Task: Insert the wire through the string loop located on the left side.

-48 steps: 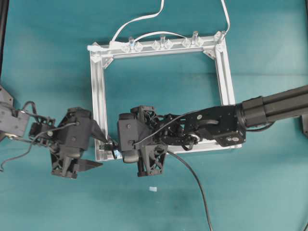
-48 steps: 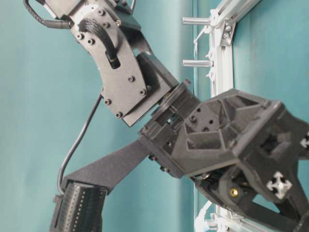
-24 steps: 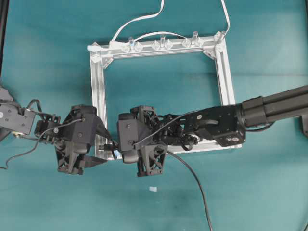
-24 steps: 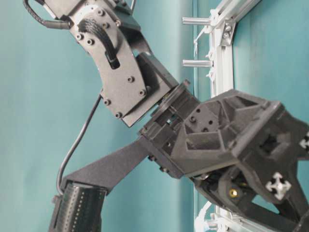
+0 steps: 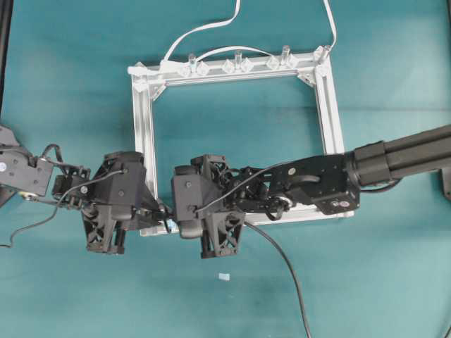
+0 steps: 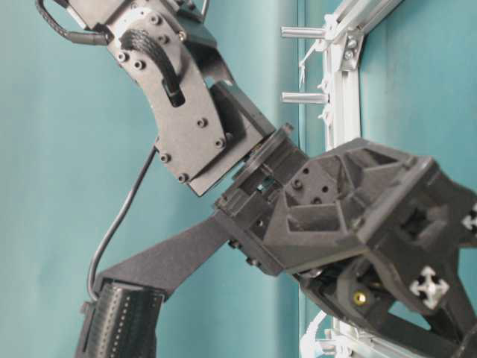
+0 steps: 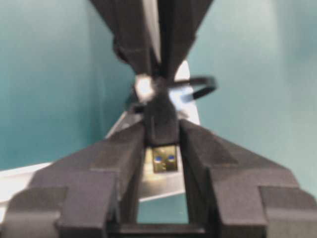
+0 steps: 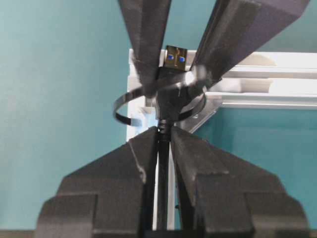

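Since a second ago the left gripper point(image 7: 162, 144) has narrowed from wide open onto the wire point(image 8: 163, 163), its fingers point(image 7: 124, 148) now pressed on the black plug body just behind the silver tip. That plug pokes through the string loop point(image 8: 130, 101), which rings it at the frame's point(image 5: 144, 141) corner at 7 o'clock in the overhead view. From the 3 o'clock side the right gripper point(image 8: 162, 136) pinches the cable just behind the plug. Beyond it the cable trails toward 5 o'clock over the teal bench point(image 5: 366, 282).
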Robot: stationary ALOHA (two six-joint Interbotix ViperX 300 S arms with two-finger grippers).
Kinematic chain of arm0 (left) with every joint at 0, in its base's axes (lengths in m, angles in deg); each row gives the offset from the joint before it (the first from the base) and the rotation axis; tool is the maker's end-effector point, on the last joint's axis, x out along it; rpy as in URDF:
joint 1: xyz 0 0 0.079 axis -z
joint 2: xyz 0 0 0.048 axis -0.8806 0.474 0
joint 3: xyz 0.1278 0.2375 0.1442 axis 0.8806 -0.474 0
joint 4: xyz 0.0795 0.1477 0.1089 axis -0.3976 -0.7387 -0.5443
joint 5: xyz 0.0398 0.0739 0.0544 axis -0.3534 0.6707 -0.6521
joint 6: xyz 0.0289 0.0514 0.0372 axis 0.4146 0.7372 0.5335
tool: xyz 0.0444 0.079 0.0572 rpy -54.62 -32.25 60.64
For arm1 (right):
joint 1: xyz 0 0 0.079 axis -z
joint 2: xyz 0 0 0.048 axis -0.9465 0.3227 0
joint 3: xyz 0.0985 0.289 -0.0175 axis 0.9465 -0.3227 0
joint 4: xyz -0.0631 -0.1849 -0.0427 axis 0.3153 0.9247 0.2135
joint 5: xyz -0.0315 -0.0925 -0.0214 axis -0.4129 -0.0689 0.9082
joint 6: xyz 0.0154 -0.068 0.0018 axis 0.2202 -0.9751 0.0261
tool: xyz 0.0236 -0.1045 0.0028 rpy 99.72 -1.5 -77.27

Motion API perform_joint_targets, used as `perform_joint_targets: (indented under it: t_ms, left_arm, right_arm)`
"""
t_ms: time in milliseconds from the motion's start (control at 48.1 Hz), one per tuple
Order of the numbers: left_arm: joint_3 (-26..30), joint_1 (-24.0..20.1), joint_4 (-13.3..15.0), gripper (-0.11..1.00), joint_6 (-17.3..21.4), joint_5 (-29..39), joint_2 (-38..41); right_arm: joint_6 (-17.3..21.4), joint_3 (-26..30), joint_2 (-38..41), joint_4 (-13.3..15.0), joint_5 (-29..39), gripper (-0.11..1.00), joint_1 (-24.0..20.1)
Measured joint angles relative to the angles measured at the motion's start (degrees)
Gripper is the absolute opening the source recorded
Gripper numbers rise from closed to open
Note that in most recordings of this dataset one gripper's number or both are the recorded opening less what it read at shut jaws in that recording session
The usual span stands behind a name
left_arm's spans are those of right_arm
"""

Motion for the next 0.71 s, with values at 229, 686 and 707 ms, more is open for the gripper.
perform_joint_targets:
  t_ms: [229, 686, 707]
  left_arm:
    - [0.0, 0.0, 0.0, 0.21, -2.8, 0.4, 0.0]
    - [0.0, 0.0, 0.0, 0.21, -2.8, 0.4, 0.0]
    - [0.0, 0.0, 0.0, 0.21, -2.8, 0.4, 0.0]
  right_arm:
    - [0.0, 0.0, 0.0, 0.1, -0.1, 0.13, 0.0]
    - [0.2, 0.0, 0.0, 0.1, 0.0, 0.13, 0.1]
    - [0.2, 0.0, 0.0, 0.0, 0.1, 0.13, 0.0]
